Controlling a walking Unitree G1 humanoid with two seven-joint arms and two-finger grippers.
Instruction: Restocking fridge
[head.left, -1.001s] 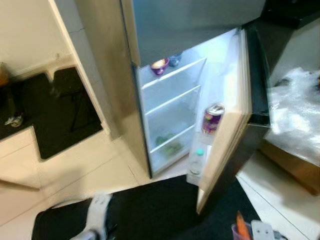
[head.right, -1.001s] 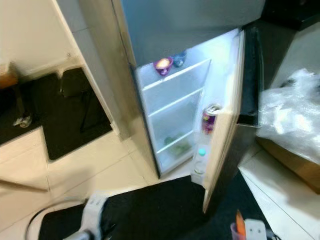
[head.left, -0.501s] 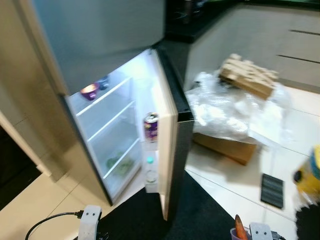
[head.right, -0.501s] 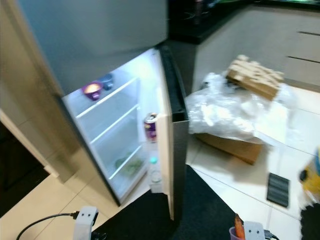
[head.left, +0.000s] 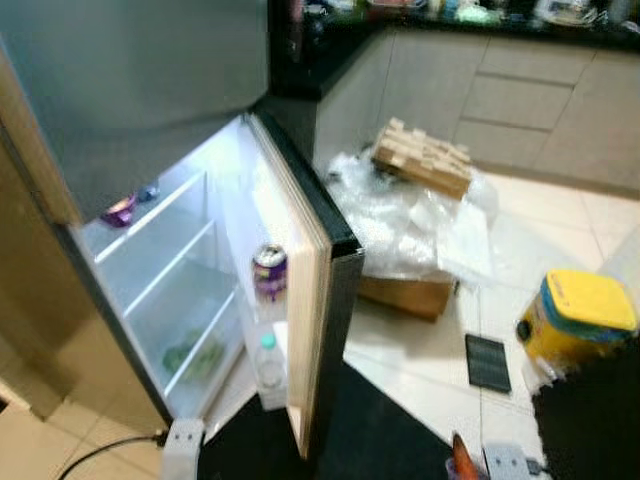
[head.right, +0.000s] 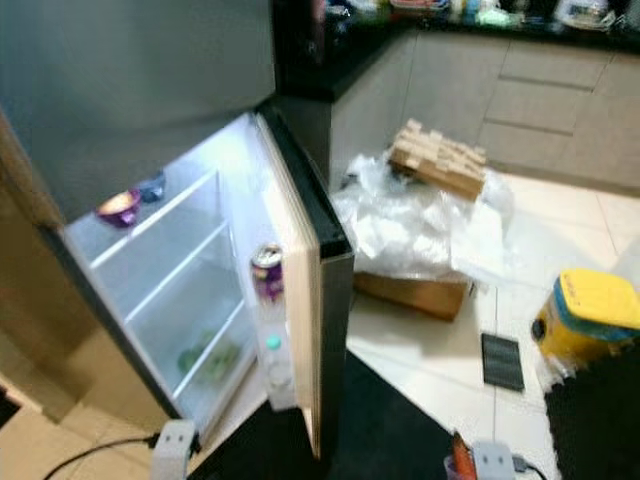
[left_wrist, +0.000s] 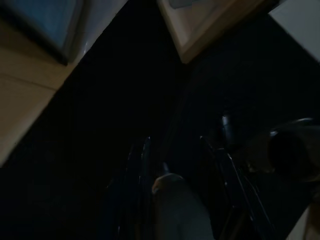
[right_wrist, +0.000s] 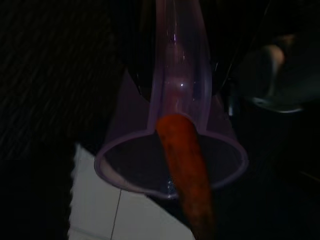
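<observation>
Orange against the dark, a carrot (right_wrist: 187, 170) stands tip-out in a clear purple-tinted plastic cup (right_wrist: 172, 150), and in the right wrist view that cup sits along the line of the right gripper (right_wrist: 175, 65); whether the fingers clamp it cannot be told, since they are lost in the shade behind the cup; in the head views the carrot's tip and the cup's rim show at the bottom edge, over the black mat (head.right: 390, 420); beyond the mat the fridge (head.left: 150, 250) stands with its lower door (head.left: 305, 300) swung open and the inside lit; a purple can (head.left: 269, 273) rests in the upper door bin and a clear bottle with a green cap (head.left: 268, 365) in the bin beneath it; a purple bowl (head.left: 119, 210) and a bluish one just beside it sit on the top shelf, and something green (head.left: 190, 355) lies on the bottom shelf; the left gripper (left_wrist: 175, 165) hangs over the black mat with a gap between its two black fingers; right of the open door, crumpled clear plastic (head.left: 410, 215) is heaped over a cardboard box (head.left: 405, 295), with a stack of wooden blocks (head.left: 422, 157) on top; farther right on the pale tiled floor (head.left: 520, 215) stand a yellow tub with a blue band (head.left: 578, 320) and a small dark flat object (head.left: 487, 362).
</observation>
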